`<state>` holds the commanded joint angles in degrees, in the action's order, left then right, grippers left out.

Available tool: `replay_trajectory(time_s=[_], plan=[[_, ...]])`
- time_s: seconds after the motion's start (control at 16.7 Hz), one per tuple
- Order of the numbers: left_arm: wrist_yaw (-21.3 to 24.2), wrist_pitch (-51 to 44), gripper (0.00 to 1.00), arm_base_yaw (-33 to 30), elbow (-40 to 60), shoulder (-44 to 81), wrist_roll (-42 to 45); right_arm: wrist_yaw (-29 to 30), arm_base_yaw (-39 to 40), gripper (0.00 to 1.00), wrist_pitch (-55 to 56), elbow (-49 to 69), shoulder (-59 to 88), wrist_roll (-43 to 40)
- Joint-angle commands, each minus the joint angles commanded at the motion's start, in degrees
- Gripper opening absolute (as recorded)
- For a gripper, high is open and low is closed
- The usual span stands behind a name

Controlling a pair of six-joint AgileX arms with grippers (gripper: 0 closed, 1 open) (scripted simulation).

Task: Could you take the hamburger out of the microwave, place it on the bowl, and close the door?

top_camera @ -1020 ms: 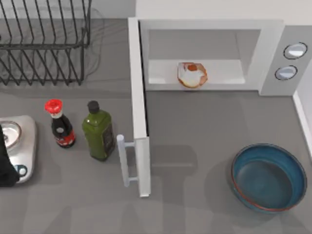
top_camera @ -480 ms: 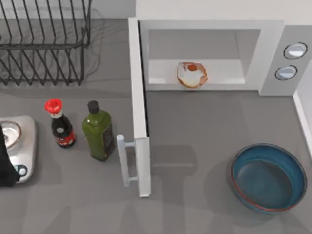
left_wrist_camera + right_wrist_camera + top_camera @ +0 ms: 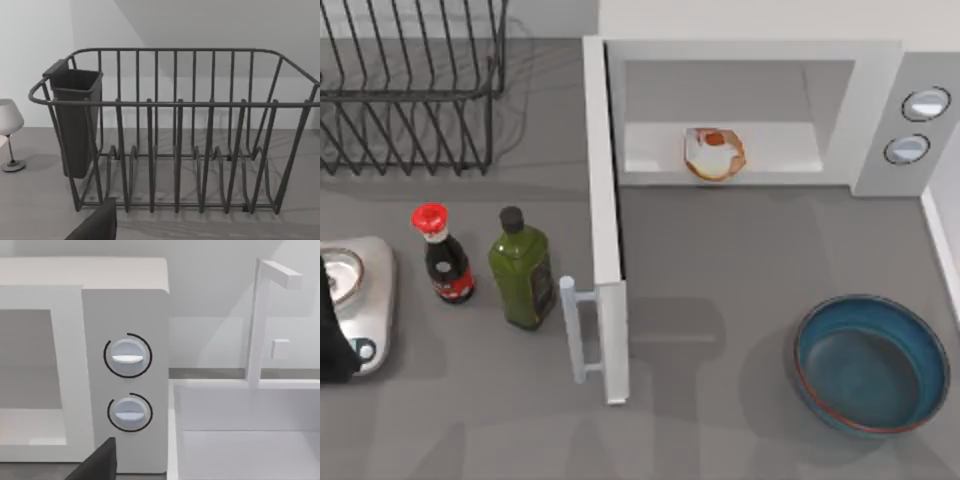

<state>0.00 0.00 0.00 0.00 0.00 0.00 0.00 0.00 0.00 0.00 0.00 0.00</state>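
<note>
Currently, hamburger (image 3: 714, 152): on microwave (image 3: 760, 100) floor, inside cavity.
Door (image 3: 603, 220): swung fully open.
Bowl (image 3: 869, 362): on desk (image 3: 720, 260), right side, holding nothing.
Left hand, right hand: state cannot tell.

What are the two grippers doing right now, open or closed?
Left gripper: at the table's left edge over the scale, state cannot be told.
Right gripper: cannot be told.

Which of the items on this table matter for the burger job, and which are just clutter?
Job: hamburger inside the microwave; open door; bowl.

Clutter: dish rack, sauce bottle, oil bottle, scale, wine glass, sink.
</note>
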Motion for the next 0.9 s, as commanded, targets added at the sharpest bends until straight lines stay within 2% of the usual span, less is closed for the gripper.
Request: replay_trajectory(time_s=[0.24,0.42,0.9], plan=[[0.0,0.0,1.0,0.0,0.0,0.0,0.0,0.4,0.41,1.0,0.57,0.76,1.61,0.17],[0.0,0.0,1.0,0.0,0.0,0.0,0.0,2.05,2.07,1.0,2.88,3.9,8.22,0.87],[0.0,0.0,1.0,0.0,0.0,0.0,0.0,11.04,11.19,1.0,15.59,21.07,44.38,4.71]])
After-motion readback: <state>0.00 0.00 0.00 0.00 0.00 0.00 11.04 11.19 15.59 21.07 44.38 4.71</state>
